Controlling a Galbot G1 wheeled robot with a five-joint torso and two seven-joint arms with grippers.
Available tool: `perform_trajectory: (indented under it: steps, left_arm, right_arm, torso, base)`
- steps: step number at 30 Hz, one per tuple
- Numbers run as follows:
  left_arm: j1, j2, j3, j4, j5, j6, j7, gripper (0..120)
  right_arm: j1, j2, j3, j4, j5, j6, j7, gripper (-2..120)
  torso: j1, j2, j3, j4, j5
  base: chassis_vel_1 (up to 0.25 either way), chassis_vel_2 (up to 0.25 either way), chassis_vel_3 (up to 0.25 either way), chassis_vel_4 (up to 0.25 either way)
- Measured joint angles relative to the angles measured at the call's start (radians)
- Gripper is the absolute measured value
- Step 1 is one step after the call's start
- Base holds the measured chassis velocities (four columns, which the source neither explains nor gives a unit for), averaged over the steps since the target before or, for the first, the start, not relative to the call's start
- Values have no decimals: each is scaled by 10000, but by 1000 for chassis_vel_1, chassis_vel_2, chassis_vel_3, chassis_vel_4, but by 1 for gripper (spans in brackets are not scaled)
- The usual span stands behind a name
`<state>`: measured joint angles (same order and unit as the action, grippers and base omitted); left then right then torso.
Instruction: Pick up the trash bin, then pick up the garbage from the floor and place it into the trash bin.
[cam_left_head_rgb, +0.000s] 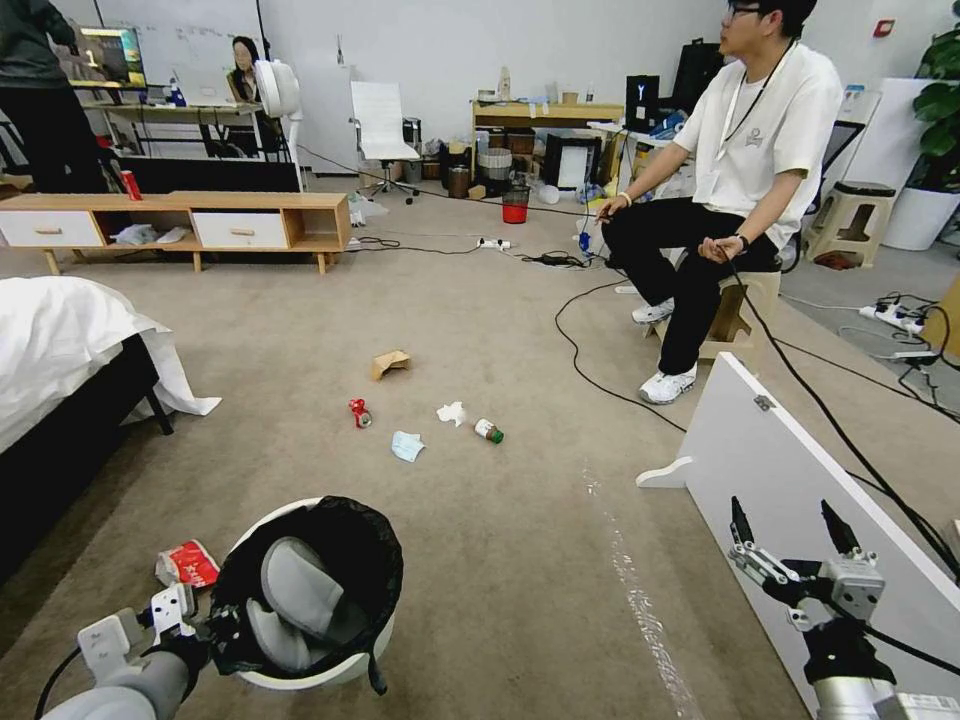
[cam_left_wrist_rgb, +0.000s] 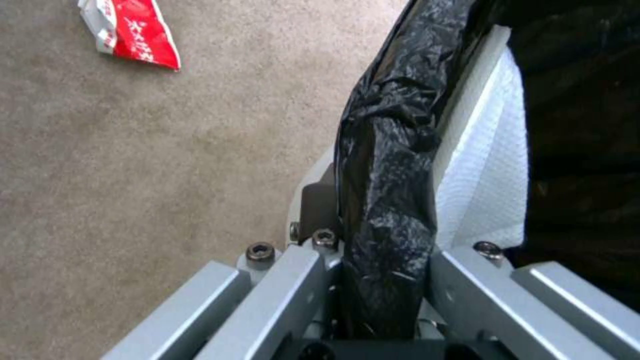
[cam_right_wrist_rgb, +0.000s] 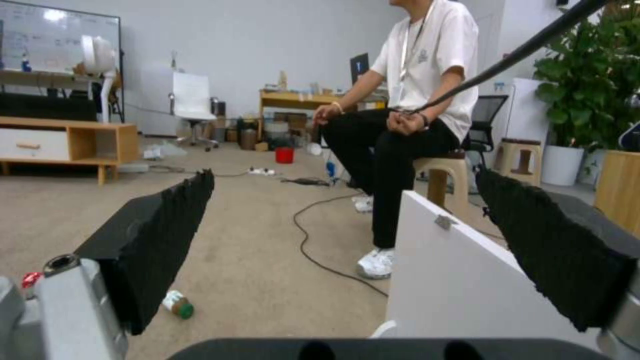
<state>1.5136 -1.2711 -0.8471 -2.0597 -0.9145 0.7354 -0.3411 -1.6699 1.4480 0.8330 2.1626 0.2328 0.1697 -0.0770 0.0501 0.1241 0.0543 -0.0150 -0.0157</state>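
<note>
The round white trash bin (cam_left_head_rgb: 330, 672), lined with a black bag, sits tilted at the lower left of the head view. My left gripper (cam_left_head_rgb: 215, 630) is shut on its bag-covered rim (cam_left_wrist_rgb: 387, 175). The garbage lies on the carpet: a red-white wrapper (cam_left_head_rgb: 188, 563) (cam_left_wrist_rgb: 133, 32) beside the bin, and farther out a crushed red can (cam_left_head_rgb: 359, 412), blue mask (cam_left_head_rgb: 407, 446), white tissue (cam_left_head_rgb: 452, 412), green-capped bottle (cam_left_head_rgb: 489, 431) (cam_right_wrist_rgb: 179, 304) and brown paper bag (cam_left_head_rgb: 390, 363). My right gripper (cam_left_head_rgb: 790, 525) (cam_right_wrist_rgb: 345, 175) hangs open and holds nothing at the lower right.
A bed (cam_left_head_rgb: 60, 340) lies on the left. A white board (cam_left_head_rgb: 800, 480) leans at the right, by my right gripper. A person (cam_left_head_rgb: 740, 170) sits on a stool beyond it, with cables (cam_left_head_rgb: 580, 360) across the carpet. A low wooden cabinet (cam_left_head_rgb: 180, 220) stands at the back.
</note>
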Motion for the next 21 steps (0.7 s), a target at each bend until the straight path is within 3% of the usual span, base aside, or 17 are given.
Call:
perform_trajectory:
  steps: [21]
  left_arm:
    - [-1,1,-33,74,-71,0,110,1]
  right_arm:
    - [69,-18,9,-76,20,11,30,100]
  torso:
    - [0,0,0,0,0]
  base:
    - [0,0,0,0]
